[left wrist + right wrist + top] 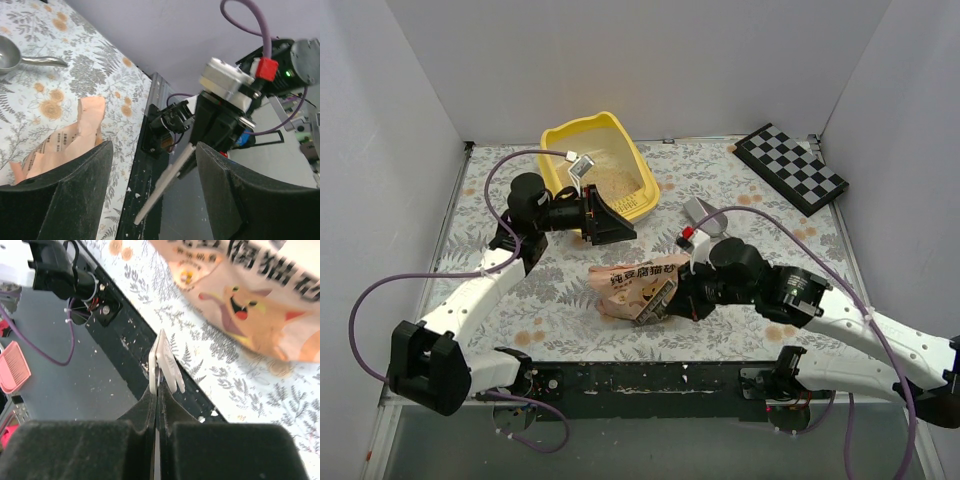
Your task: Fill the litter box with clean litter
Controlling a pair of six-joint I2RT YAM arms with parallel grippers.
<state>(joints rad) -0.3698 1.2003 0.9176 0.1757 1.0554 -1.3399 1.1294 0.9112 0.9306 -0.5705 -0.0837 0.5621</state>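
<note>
The yellow litter box (563, 140) stands at the back left with pale beige litter (618, 180) in it. My left gripper (620, 224) hovers open and empty just in front of the box's near rim; its wrist view (152, 150) looks past the fingers at the right arm. The crinkled orange-pink bag (638, 282) lies on the mat mid-table, also seen in the right wrist view (250, 295). My right gripper (665, 300) is at the bag's right end, shut (159, 390) on a thin white strip (161, 360). I cannot tell whether the strip is joined to the bag.
A silver scoop (703, 212) lies right of the box, behind the right wrist. The checkered board (790, 168) leans at the back right. The table's black front rail (125, 335) is just below the right gripper. White walls enclose three sides.
</note>
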